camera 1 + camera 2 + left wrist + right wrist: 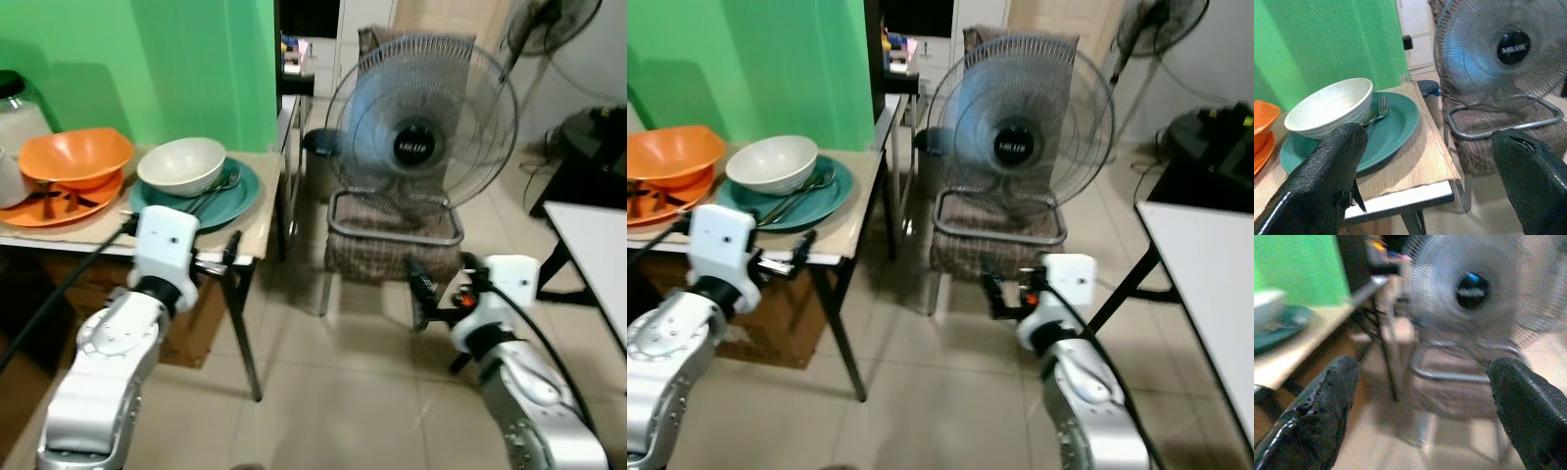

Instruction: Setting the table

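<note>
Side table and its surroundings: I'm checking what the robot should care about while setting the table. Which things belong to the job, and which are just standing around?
For the job:
white bowl
teal plate
fork
orange bowl
orange plate

Just standing around:
fan
chair under the fan
green wall
second fan behind

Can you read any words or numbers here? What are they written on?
White letters on the black round middle of the fan: "MILUX".
The white bowl, the green plate and the orange bowl: no words or numbers on them.
Nothing else here has writing that can be made out.
</note>
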### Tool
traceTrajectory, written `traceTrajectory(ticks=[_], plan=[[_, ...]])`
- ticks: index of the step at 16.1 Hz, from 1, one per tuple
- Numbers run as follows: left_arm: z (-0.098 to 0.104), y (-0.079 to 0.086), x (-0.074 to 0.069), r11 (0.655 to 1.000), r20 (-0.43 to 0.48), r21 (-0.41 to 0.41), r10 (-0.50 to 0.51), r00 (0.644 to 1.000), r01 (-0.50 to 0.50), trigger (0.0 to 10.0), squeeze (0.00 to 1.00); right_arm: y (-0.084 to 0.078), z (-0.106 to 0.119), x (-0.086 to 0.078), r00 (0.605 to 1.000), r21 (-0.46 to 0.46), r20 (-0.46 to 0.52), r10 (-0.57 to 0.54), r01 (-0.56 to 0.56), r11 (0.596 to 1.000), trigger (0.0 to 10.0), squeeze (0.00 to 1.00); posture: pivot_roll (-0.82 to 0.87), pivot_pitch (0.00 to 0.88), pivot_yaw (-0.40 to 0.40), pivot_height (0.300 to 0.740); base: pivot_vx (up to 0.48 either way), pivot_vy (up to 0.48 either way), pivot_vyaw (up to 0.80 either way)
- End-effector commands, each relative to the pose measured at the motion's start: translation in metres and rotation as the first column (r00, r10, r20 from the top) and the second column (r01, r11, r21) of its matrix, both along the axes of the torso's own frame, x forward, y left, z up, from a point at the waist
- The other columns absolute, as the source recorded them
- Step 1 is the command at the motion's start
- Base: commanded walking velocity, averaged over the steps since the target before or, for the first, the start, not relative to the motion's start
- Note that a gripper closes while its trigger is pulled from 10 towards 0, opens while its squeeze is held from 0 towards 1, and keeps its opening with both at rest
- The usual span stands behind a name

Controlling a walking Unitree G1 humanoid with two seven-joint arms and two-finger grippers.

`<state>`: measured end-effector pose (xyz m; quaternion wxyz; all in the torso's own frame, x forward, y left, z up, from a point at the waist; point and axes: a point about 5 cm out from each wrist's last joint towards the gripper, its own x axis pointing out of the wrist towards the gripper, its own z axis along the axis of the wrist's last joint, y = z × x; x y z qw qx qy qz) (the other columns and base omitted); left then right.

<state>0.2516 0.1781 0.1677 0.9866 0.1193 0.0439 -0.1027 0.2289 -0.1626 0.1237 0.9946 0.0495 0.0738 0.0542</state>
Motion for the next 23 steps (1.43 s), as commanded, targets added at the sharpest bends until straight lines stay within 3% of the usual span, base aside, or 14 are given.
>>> traceTrajectory(ticks=[1, 2, 13, 14, 15, 23], plan=[[0.0021, 0.0014, 0.0019, 1.0, 0.004, 0.011, 0.004, 1.0, -0.004, 10.0, 0.0, 0.0004, 0.0004, 0.0019, 1.0, -0.015, -0.01, -0.009, 0.009, 1.0, 10.0, 0.59, 0.11, 0.0, -0.011, 0.74, 0.0, 0.296, 0.0], [0.0019, 0.0012, 0.002, 1.0, 0.004, 0.012, 0.002, 1.0, -0.002, 10.0, 0.0, 0.0006, 0.0008, 0.0029, 1.0, -0.047, -0.006, -0.012, 0.011, 0.999, 10.0, 0.59, 0.11, 0.0, -0.012, 0.74, 0.0, 0.296, 0.0], [0.003, 0.0007, 0.0068, 1.0, 0.003, 0.014, -0.012, 1.0, 0.012, 10.0, 0.0, 0.0014, 0.0033, 0.0029, 1.0, 0.054, 0.008, 0.003, -0.003, 0.999, 10.0, 0.58, 0.1, 0.0, -0.003, 0.74, 0.0, 0.297, 0.0], [0.0029, 0.0002, 0.007, 1.0, 0.003, 0.011, -0.014, 1.0, 0.014, 10.0, 0.0, 0.0018, 0.0039, 0.0026, 1.0, 0.061, 0.008, 0.01, -0.011, 0.998, 10.0, 0.04, 0.1, 0.0, -0.004, 0.74, 0.0, 0.296, 0.0], [0.0028, 0.0002, 0.007, 1.0, 0.002, 0.009, -0.013, 1.0, 0.013, 10.0, 0.0, 0.002, 0.0047, 0.0027, 1.0, 0.067, 0.012, 0.015, -0.015, 0.998, 10.0, 0.0, 0.1, 0.0, -0.005, 0.74, 0.0, 0.3, 0.0], [0.0013, -0.0004, 0.0057, 1.0, -0.003, 0.004, -0.008, 1.0, 0.008, 10.0, 0.0, 0.0013, 0.0017, 0.0041, 1.0, 0.084, -0.024, 0.012, -0.01, 0.996, 10.0, 0.0, 0.11, 0.0, -0.014, 0.74, 0.0, 0.301, 0.0]])
